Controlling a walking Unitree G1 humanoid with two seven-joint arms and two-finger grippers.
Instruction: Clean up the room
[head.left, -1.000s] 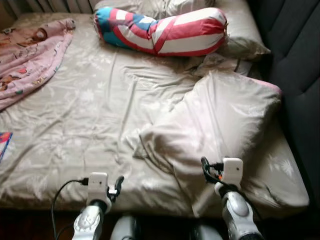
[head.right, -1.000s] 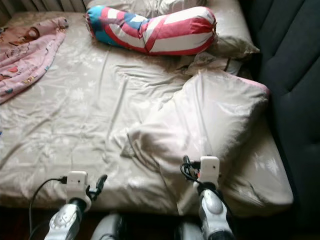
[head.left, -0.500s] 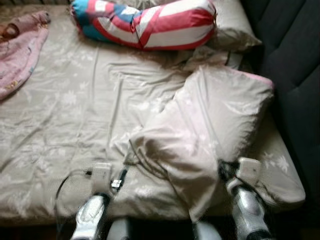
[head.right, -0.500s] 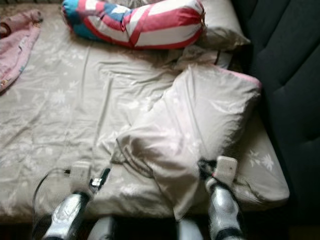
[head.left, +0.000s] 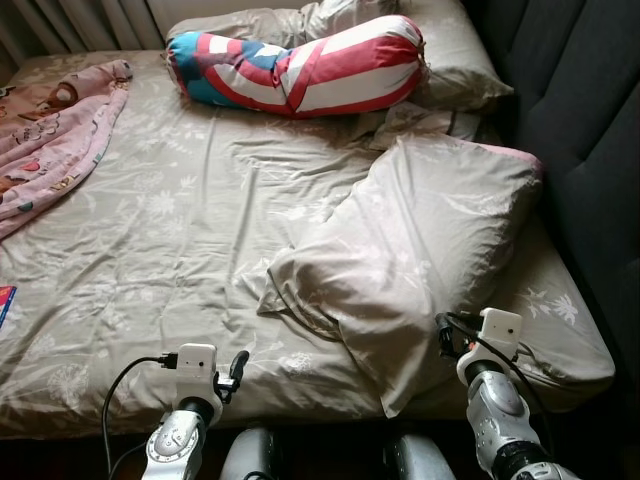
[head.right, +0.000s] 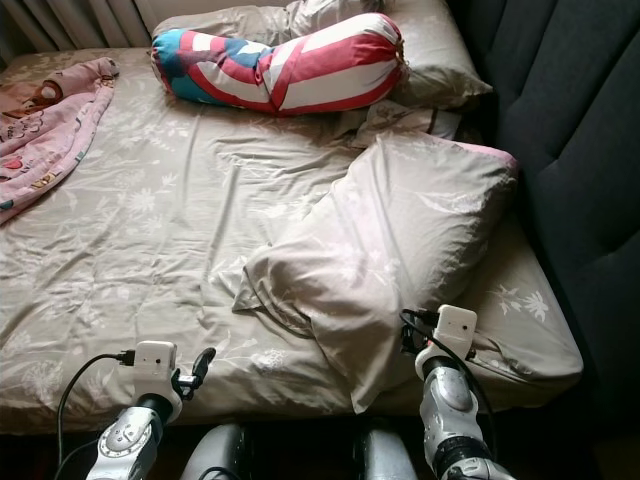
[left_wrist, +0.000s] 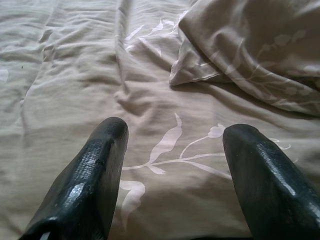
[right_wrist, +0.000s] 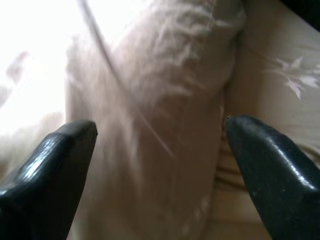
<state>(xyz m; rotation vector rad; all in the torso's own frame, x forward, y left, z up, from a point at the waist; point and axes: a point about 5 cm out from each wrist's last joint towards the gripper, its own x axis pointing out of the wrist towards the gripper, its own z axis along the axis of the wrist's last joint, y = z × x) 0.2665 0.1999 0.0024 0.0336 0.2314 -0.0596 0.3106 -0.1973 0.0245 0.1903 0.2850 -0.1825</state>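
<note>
Beige pillow (head.left: 420, 250) lies slantwise on bed (head.left: 150, 250), near dark headboard (head.left: 580, 120). Right gripper (right_wrist: 160, 150) at pillow's lower corner, jaws spread. Left gripper (left_wrist: 172, 165) over sheet, jaws spread, empty. Striped bolster (head.left: 300, 65) beyond.

Head stereo pair looks forward and down from the side edge of the bed (head.left: 150, 220), sharing the pillow (head.left: 420, 240) and bolster (head.right: 280, 60). Left wrist camera faces along its fingers (left_wrist: 90, 175), close over the sheet; right wrist camera sits close on the pillow.
</note>
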